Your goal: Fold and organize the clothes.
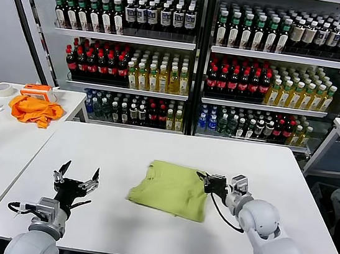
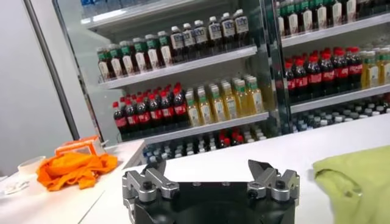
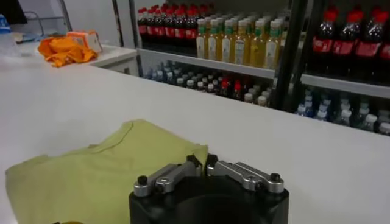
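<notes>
One lime-green T-shirt (image 1: 172, 188) lay folded into a compact rectangle at the white surface's (image 1: 123, 149) centre. Right gripper (image 1: 206, 180), jaws clenched, touched its three o'clock edge. Left gripper (image 1: 76, 174) hovered at eight o'clock, jaws released. Folding looked nearly finished; tidying remained.

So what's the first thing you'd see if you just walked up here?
The lime-green T-shirt, folded into a bundle in the middle of the white table, with the right tool shut at its right edge. The left tool waits open near the table's front left. Behind, shelves of drink bottles fill the wall, and an orange cloth lies on a side table.
</notes>
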You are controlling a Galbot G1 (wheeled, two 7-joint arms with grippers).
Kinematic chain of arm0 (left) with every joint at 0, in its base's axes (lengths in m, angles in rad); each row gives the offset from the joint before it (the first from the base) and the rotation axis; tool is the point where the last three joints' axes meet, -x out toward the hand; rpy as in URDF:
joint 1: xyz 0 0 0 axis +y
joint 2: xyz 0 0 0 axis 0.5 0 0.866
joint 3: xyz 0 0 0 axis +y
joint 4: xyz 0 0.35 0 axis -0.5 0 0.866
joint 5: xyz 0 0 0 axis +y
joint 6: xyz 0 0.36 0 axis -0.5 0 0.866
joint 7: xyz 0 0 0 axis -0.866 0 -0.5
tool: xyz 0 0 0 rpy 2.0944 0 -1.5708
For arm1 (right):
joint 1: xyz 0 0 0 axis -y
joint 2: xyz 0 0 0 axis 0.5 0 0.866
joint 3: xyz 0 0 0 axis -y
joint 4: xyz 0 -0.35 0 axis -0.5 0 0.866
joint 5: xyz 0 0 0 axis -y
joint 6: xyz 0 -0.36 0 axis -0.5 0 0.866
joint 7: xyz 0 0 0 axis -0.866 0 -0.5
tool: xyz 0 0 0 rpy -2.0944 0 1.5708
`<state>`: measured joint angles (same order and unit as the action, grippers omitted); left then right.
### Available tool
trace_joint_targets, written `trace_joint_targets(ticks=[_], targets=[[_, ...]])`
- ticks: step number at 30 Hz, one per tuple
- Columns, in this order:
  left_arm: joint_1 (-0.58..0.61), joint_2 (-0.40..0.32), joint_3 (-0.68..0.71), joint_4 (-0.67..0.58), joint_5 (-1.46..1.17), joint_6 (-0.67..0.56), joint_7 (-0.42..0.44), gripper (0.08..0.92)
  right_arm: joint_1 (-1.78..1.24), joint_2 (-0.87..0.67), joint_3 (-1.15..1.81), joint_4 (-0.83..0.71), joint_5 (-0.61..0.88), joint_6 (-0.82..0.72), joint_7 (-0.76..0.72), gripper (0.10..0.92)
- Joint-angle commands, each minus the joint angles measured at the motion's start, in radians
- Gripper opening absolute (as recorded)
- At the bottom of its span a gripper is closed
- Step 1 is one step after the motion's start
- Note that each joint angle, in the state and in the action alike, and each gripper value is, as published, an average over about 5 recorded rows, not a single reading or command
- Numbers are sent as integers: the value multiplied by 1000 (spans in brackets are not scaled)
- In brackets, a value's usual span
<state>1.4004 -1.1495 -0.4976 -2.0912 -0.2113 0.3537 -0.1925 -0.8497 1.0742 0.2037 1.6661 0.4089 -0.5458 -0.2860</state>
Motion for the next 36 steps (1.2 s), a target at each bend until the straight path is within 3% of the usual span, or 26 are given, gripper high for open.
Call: trace_joint_targets(ticks=[1, 8, 14, 25, 36], targets=[[1, -7, 2, 20, 12, -15, 2, 823, 33, 50, 6, -92, -118, 142, -60, 125], [-6, 18, 7, 33, 21, -23, 5, 823, 35, 102, 2, -105, -162, 189, 11, 125], [-72, 70, 28, 94, 20, -131, 72, 822, -13, 82, 43, -18, -163, 144, 67, 148], [-184, 85, 70, 153, -37, -200, 157, 823, -249, 39, 263, 208, -145, 96, 335, 437], [-219, 73, 52, 161, -25, -227, 274, 823, -395, 65, 392, 314, -200, 267, 365, 776]])
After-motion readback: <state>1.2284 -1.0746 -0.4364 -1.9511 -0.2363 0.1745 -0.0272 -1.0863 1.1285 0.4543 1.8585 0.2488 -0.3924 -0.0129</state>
